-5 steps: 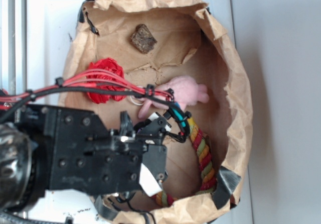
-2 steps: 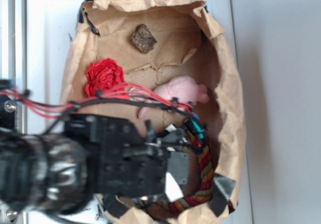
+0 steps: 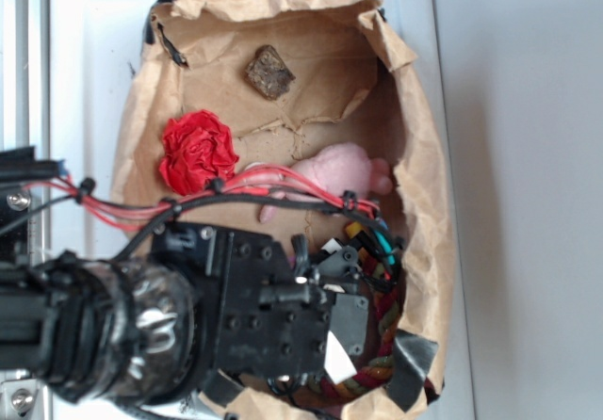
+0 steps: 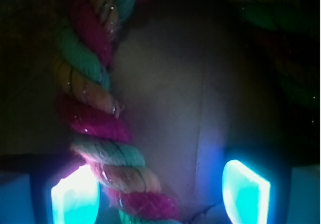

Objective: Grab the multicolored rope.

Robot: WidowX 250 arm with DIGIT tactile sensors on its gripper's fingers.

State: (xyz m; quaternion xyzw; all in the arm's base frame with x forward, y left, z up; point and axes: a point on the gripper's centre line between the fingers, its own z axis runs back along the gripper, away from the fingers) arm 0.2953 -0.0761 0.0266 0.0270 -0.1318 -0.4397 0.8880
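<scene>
Lowered farther, arm [image 3: 141, 331] now hides most of multicolored rope [image 4: 100, 133] between spread fingers [image 4: 75, 199].

No readable text, labels or numbers anywhere.

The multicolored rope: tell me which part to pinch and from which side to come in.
Grip the straight leg of the multicolored rope that the wrist view shows running lengthwise beside the left fingertip, coming from above with the open gripper shifted to straddle it. That twisted run is narrower than the gap and lies flat on the paper bag floor.
</scene>
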